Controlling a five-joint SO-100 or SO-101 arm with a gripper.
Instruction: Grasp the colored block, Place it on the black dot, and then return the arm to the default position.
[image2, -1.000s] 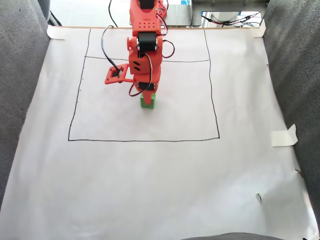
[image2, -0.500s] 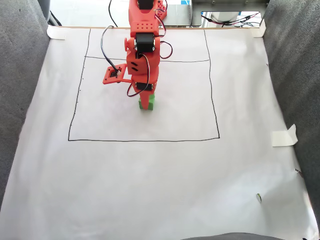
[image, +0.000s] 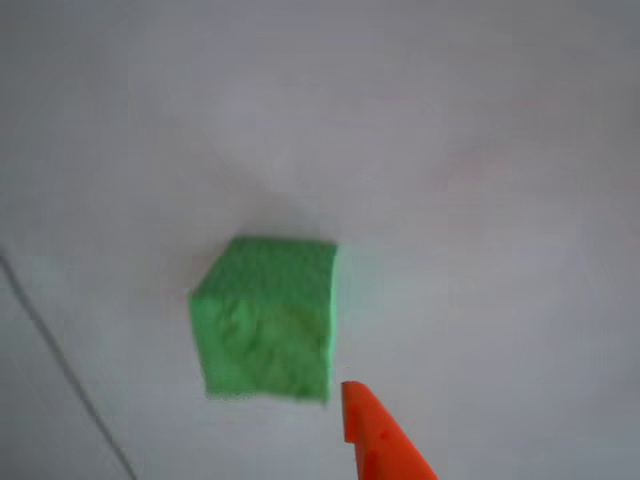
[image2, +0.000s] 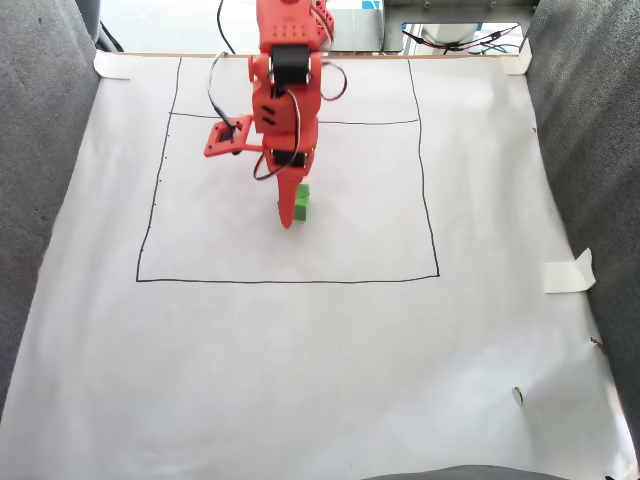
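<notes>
Item 1, bottom edge of my fixed view: a strip of grey fabric (image2: 470, 472) at lower centre, with the same grey fabric running up both sides of the frame.

Item 2: white paper sheet (image2: 300, 380) covering the table. I note a small dark speck (image2: 517, 395) at lower right and a folded piece of tape (image2: 569, 271) at the right edge of the sheet.

Item 3: hand-drawn black square outline (image2: 290, 281) across the middle of the sheet, with one more drawn line crossing its upper part.

Item 4: colored block (image2: 301, 202), green, resting on the paper inside the square, centre-left of frame. In the other view the block (image: 268, 318) sits at centre on the white surface, with a thin dark line (image: 60, 360) running along the lower left.

Item 5: gripper (image2: 288, 210), orange, pointing down just left of the block and overlapping its left edge in my fixed view. In the other view one orange fingertip (image: 375, 435) enters from the bottom, just beside the block's lower right corner and apart from it. I cannot tell whether the jaws stand apart or together.

Item 6: arm (image2: 285, 90), orange with black motors and looping wires, rising to the top of frame.

Item 7, farthest: cables and equipment (image2: 460, 35) along the top edge, upper right.
</notes>
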